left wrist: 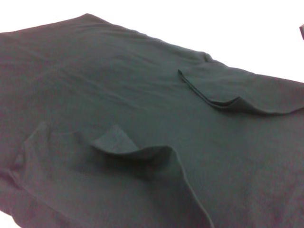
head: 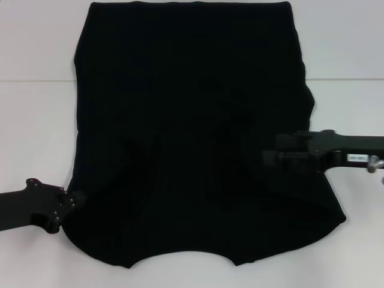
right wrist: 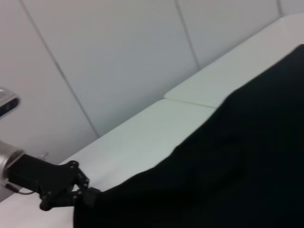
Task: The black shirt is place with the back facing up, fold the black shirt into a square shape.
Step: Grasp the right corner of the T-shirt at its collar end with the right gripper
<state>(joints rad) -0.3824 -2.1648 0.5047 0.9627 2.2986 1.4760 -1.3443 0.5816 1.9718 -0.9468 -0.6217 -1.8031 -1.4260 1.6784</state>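
The black shirt [head: 186, 120] lies spread flat on the white table [head: 36, 120], its curved neckline toward the near edge. In the left wrist view the black shirt [left wrist: 142, 95] shows a folded-in flap and a raised ridge of cloth. My left gripper [head: 73, 201] sits at the shirt's near left corner, touching its edge; the right wrist view shows the same left gripper [right wrist: 85, 195] meeting the edge of the black shirt [right wrist: 237, 166]. My right gripper [head: 267, 159] reaches in from the right, well above the right half of the shirt, black against black.
Bare white table [right wrist: 156, 123] lies on both sides of the shirt and along the near edge. A seam runs across the table behind the shirt's middle. A pale panelled wall [right wrist: 118, 57] stands beyond the table.
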